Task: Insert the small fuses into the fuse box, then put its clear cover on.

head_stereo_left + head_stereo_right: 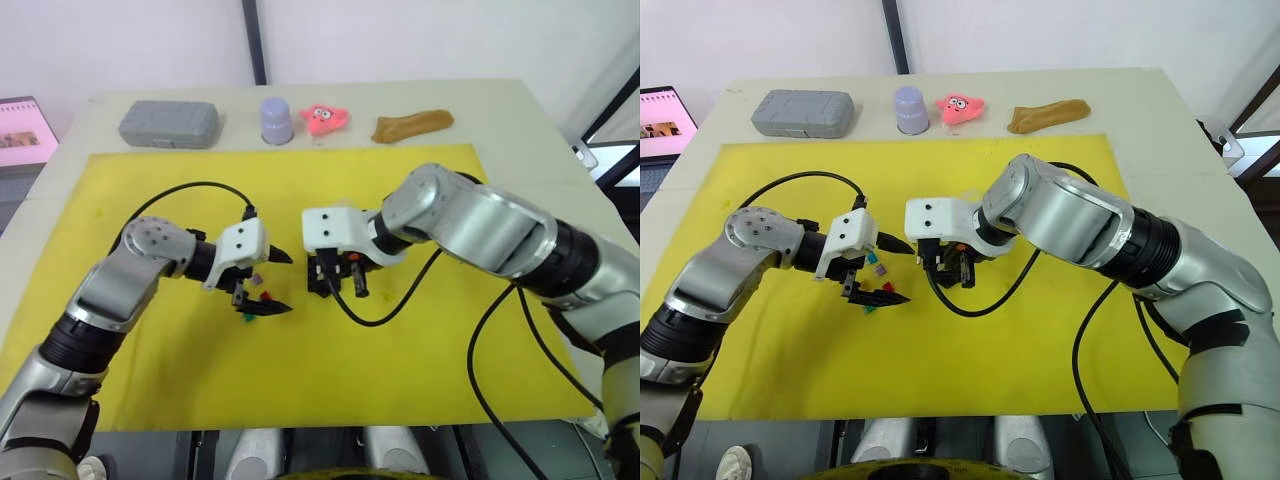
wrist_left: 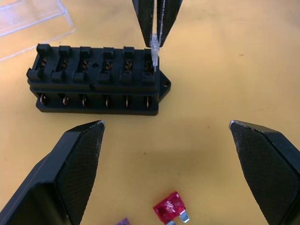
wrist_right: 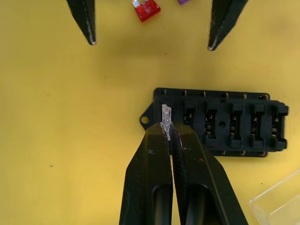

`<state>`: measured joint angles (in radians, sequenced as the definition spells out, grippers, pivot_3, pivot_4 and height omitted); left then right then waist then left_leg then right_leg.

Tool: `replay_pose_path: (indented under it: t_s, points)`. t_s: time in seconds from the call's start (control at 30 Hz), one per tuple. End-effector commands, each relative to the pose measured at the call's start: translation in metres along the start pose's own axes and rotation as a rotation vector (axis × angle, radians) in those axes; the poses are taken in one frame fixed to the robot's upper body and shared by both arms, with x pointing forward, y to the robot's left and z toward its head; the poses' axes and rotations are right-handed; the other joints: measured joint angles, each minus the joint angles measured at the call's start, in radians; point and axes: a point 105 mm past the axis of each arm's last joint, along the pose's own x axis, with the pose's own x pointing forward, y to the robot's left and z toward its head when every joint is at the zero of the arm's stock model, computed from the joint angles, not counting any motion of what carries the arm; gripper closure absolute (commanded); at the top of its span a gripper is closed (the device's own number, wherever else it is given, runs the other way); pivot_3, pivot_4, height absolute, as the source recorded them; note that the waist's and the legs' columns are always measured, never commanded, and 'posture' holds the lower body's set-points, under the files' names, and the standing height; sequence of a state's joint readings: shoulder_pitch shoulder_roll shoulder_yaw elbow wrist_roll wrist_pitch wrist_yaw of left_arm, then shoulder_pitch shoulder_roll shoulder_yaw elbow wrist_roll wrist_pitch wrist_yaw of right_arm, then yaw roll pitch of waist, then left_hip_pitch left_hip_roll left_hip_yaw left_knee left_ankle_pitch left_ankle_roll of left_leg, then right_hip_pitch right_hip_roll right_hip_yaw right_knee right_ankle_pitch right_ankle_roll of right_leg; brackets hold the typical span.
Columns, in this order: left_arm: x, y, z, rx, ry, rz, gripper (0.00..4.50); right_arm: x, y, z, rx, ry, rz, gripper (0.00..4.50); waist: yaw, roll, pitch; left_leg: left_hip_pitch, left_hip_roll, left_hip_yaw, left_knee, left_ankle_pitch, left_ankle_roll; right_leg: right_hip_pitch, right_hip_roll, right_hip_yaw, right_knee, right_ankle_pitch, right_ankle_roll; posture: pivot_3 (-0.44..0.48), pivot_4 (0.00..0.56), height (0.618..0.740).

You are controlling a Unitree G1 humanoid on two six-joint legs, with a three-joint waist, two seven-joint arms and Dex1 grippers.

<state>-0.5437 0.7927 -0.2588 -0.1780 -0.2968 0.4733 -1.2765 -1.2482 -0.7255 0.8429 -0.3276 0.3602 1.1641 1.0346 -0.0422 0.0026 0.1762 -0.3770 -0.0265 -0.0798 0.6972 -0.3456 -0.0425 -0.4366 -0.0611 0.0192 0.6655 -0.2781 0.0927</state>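
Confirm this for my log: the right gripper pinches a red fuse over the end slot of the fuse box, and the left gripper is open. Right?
Not quite: the fuse in the right gripper is clear, not red, as the right wrist view shows. The red fuse lies loose on the mat. The rest holds: it is at the end slot of the fuse box, and the left gripper is open.
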Motion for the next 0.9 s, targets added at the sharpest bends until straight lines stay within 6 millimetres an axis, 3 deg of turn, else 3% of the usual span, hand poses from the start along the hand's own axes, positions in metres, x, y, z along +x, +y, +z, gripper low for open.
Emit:
replay_pose_path:
  t_s: [0.03,0.9]
  points:
    - [0.001,-0.002,0.005,0.033,-0.006,0.004,0.03,-0.004,-0.003,0.007,-0.038,-0.005,-0.024,4.5,0.0,0.0,0.0,0.0,0.0,0.0,0.0,0.0,0.0,0.0,0.0,0.0,0.0,0.0,0.0,0.0,0.15,0.74]
    - [0.003,-0.003,0.005,0.036,-0.009,0.012,0.03,0.008,0.0,-0.005,-0.074,0.067,-0.015,4.5,0.0,0.0,0.0,0.0,0.0,0.0,0.0,0.0,-0.001,0.0,0.0,0.0,0.0,0.0,0.0,0.0,0.15,0.74]
